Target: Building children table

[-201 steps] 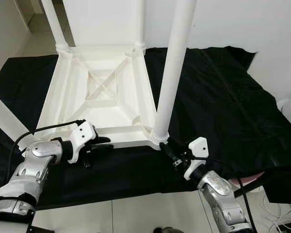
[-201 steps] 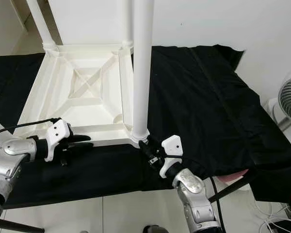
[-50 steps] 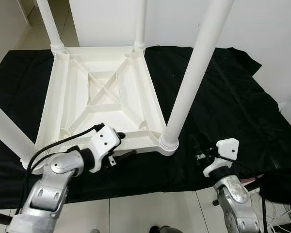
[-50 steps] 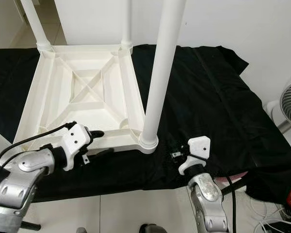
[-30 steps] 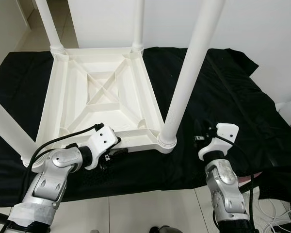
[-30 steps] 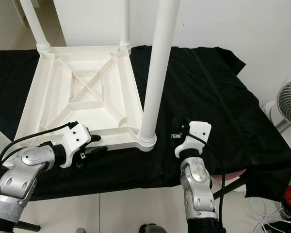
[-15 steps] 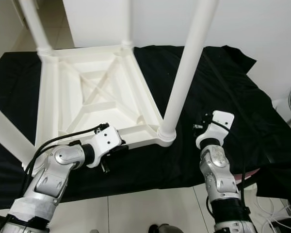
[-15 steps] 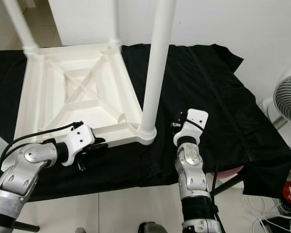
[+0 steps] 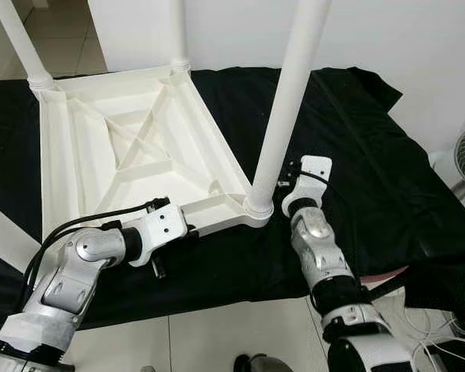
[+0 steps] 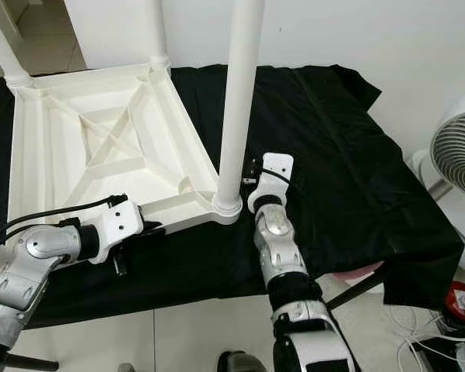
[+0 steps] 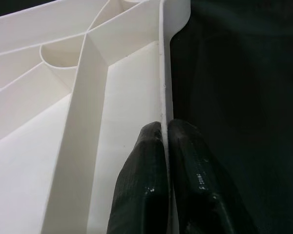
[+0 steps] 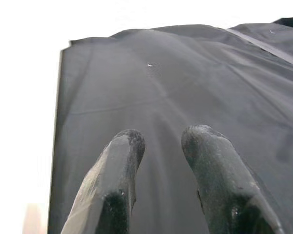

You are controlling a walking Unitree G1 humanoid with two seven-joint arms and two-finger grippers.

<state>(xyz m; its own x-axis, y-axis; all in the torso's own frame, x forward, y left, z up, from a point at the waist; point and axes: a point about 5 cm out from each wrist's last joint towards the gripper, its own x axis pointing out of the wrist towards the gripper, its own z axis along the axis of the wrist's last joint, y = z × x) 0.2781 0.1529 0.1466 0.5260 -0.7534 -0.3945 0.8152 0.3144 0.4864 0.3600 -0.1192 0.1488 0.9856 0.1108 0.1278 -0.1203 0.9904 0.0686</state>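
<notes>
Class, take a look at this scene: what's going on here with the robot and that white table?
A white plastic children's table lies upside down on a black cloth, with legs standing up from its corners. The left gripper is shut on the table's near rim, one finger on each side of the thin edge. The right gripper is open, holding nothing, and sits just beside the nearest leg over the cloth. A white fan stands to the right.

Items recorded: one upturned white table [image 9: 124, 147], four legs fitted. One black cloth [image 9: 356, 155]; one fan [image 10: 453, 159]. Two grippers were present.
</notes>
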